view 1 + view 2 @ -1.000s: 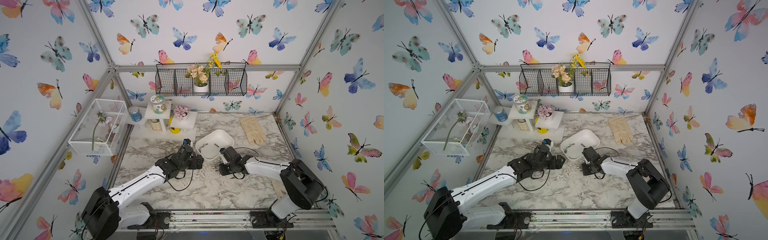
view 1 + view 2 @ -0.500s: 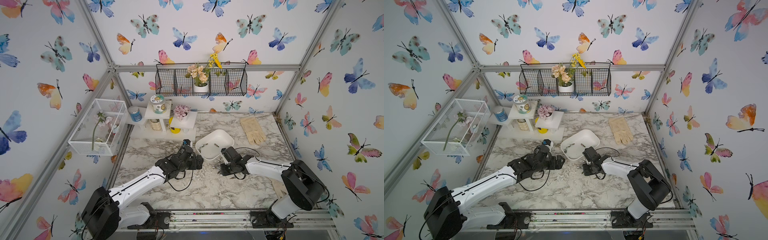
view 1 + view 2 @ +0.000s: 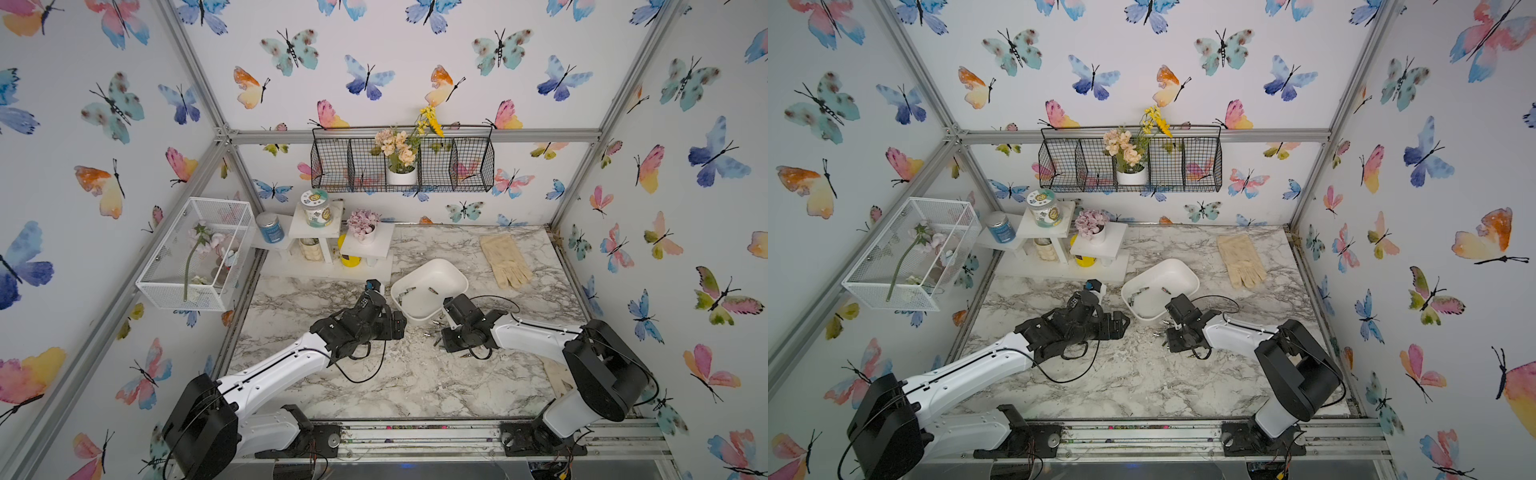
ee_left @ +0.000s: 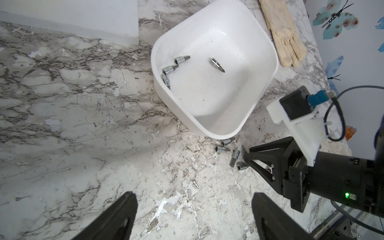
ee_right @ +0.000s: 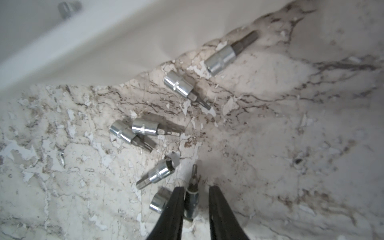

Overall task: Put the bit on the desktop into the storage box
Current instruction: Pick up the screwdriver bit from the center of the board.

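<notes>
Lying between the two black fingers of the right gripper (image 5: 196, 188), the bit (image 5: 191, 201) rests on the desktop (image 5: 280, 145) with its narrow tip pointing away from the wrist. The jaws stand narrowly apart. One finger (image 5: 174, 207) is against the bit, while a sliver of tabletop shows between it and the other, so whether it is pinched cannot be told.

A second bit (image 5: 159, 200) lies just beside the outer face of the touching finger. Five more loose bits (image 5: 158, 173) are scattered beyond, two of them touching. The farthest lies just beside the near wall of the storage box (image 4: 218, 99), which sits on the desktop right past the cluster. Four boxed bits (image 4: 217, 65) are inside it, three bunched at one wall and one apart. The tabletop's surface here is flaked and peeling.

The left gripper (image 4: 193, 195) hangs over bare marble near the box, jaws wide apart and holding nothing. Farther off, a pale glove (image 3: 505, 259) lies flat beyond the box. A white stepped shelf (image 3: 328, 266) stands at the back, and a black wire basket (image 3: 403, 166) hangs on the rear wall.
</notes>
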Motion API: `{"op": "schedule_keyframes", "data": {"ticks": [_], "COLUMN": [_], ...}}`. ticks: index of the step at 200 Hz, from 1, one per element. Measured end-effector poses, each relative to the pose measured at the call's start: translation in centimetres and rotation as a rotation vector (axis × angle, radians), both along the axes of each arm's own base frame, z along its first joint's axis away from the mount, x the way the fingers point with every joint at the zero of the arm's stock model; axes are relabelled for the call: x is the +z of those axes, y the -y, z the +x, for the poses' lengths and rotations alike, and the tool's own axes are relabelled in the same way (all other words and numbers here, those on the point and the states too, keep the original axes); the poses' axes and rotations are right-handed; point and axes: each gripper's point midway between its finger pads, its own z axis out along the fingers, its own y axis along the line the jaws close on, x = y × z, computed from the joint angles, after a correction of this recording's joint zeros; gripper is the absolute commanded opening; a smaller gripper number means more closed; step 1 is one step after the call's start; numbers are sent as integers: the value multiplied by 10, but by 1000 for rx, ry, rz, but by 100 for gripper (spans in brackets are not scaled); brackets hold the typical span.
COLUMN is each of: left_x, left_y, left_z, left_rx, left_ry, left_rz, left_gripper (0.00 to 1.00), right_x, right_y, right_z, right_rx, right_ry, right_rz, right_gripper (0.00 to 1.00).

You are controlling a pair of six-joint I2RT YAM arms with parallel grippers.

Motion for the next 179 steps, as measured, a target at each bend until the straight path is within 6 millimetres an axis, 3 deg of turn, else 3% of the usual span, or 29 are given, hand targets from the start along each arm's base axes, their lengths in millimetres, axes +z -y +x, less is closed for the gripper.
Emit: {"op": "schedule_keyframes", "data": {"ticks": [57, 107, 179], "left_x": [-1, 0, 0], "left_y": [-2, -3, 1], "left_z": [-2, -4, -9], "left_rx": [3, 4, -13], "left_ry": [1, 2, 1], "left_rz": [-4, -10, -10], "left_gripper": [93, 100, 99], "right_x": [0, -2, -2], "right_y": [1, 2, 4], "right_z": [0, 0, 1], "right_rx": [-1, -3, -8], "right_ry": [1, 0, 7], "right_rz": [-4, -9, -26], "right_gripper": [24, 21, 17]}}
